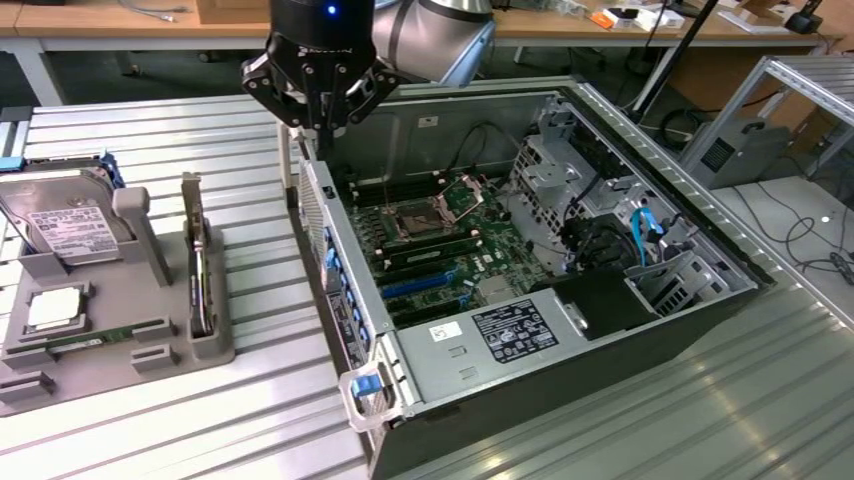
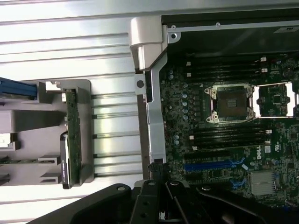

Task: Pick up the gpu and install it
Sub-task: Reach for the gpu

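The gpu (image 1: 198, 268) stands on edge in a slot along the right side of a grey holder tray (image 1: 134, 355) at the exterior view's left. It is a thin dark board with a silvery bracket; the wrist view shows it as a narrow green-edged strip (image 2: 72, 133). My gripper (image 1: 320, 122) hangs above the rear corner of the open computer case (image 1: 400, 370), up and to the right of the gpu and apart from it. Its fingers are shut with nothing between them. In the wrist view the gripper (image 2: 161, 193) sits over the case wall beside the motherboard (image 2: 224, 140).
A silver hard drive (image 1: 56, 225) leans in the tray, with a processor chip (image 1: 54, 310) and a memory stick (image 1: 83, 345) lower down. The case holds a power supply (image 1: 514, 335), drive cages (image 1: 554, 170) and cables (image 1: 641, 230). The blue card slot (image 2: 215, 165) is bare. Ribbed metal table (image 1: 627, 430) surrounds it.
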Tool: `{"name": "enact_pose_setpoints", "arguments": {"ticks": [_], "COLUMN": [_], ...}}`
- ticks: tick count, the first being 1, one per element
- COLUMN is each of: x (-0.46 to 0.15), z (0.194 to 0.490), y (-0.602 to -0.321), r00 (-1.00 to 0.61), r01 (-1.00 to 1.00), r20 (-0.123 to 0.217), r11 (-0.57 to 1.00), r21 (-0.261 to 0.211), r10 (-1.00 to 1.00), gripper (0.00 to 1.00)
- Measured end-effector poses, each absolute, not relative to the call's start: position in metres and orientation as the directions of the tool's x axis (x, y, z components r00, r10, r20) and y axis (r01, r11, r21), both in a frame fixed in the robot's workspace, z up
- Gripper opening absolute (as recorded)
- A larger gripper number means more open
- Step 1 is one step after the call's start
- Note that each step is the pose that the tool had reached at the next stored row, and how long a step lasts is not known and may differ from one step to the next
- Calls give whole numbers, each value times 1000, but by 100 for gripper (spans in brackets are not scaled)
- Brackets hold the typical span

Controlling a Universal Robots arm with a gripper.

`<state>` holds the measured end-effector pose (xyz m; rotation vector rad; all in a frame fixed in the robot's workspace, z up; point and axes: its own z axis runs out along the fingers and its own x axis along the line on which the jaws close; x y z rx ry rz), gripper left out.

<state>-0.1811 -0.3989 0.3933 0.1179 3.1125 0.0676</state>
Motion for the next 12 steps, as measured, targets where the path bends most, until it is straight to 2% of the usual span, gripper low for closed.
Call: {"name": "enact_pose_setpoints", "arguments": {"ticks": [12], "x": [-189], "z": [393], "y": [-399], "r00": [-997], "r01": [75], "r20": [-24], "r11": [996], "r21": [44], "r10": [76], "gripper": [11]}}
